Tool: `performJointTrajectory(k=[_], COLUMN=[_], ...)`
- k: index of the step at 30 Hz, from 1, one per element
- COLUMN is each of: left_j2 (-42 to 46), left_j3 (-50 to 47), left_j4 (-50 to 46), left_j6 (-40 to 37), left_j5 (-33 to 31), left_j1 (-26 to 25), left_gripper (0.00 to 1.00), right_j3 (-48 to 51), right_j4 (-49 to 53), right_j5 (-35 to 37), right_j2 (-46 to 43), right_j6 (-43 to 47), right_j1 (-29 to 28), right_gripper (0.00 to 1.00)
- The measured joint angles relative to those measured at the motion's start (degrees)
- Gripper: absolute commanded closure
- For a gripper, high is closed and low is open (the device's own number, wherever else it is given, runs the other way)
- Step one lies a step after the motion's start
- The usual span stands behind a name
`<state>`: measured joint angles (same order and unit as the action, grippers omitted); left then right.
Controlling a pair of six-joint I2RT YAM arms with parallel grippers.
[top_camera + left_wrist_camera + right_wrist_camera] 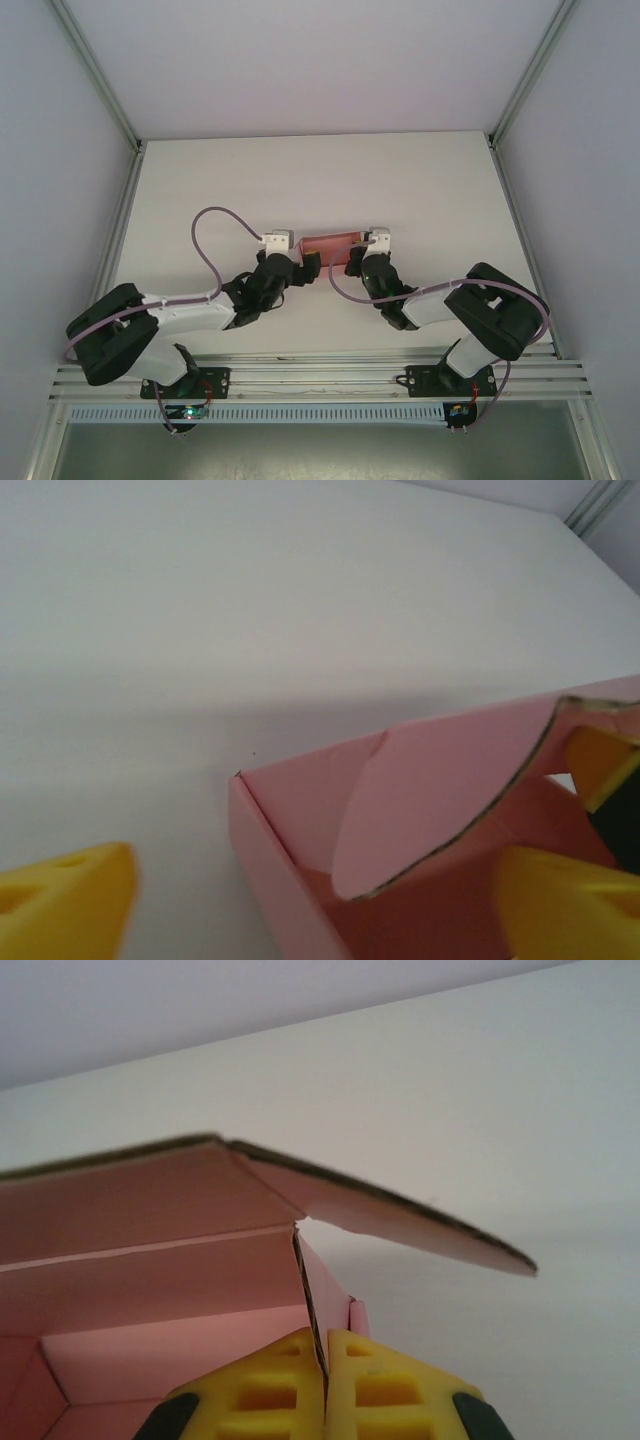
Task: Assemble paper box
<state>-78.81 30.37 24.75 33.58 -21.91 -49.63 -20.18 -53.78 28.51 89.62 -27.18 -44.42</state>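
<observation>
Pinching a thin upright wall of the paper box (150,1280) between its yellow fingers, the right end effector (323,1345) is closed on the card at the box's right end. The left end effector (315,880) stands wide open, one finger out over the bare desk (250,600) and the other over the box's inside. The left end wall sits in the gap between them, touched by neither as far as I can tell. A rounded flap (440,800) stands inside the box just beyond that gap.

Seen from above, the box lies mid-desk with its long axis running left to right. One end effector is at each short end, both reaching in from the near side. The box is part-formed, with walls up and a lid panel (390,1215) raised along the far long side, not yet shut.

The next move, in my judgement, belongs to the left arm, since the right serves as the anchor. The flap lies ahead and slightly right of the open fingers. Tucking it down or pinching the end wall needs only a short approach along the box's long axis. Pushing too hard could shove the box against the right-hand grip and crease the card.
</observation>
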Motion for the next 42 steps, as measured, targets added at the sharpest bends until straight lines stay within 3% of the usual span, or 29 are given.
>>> performJointTrajectory(k=[5,12,16,22,32,42], left_j2=[6.3,14.0,16.1,8.2,0.2,-2.2], left_j3=[1.9,12.1,13.5,13.5,13.0,7.6], left_j4=[-11.2,-32.1,-36.4,-35.6,-27.4,-21.6], left_j6=[3.4,13.7,18.0,22.6,27.5,30.0], left_j5=[0.9,0.6,5.8,19.1,27.9,30.8], left_j1=[-0.6,-0.3,4.6,16.5,17.1,17.1], left_gripper=[0.0,0.0,0.0,0.0,0.0,0.08], right_j3=[1.0,1.1,1.1,1.1,-1.2,-2.2], right_j4=[-0.8,-0.1,0.6,0.9,4.8,13.9], right_j5=[0.7,2.2,2.7,4.0,6.7,7.7], right_j2=[0.0,-0.2,-0.6,-0.5,-0.3,-0.3], right_j6=[0.8,2.1,2.1,2.3,2.7,1.0], right_j1=[-1.0,-2.3,-2.6,-4.5,-7.0,-9.1], right_gripper=[1.0,1.0,1.0,0.97,0.95,0.81])
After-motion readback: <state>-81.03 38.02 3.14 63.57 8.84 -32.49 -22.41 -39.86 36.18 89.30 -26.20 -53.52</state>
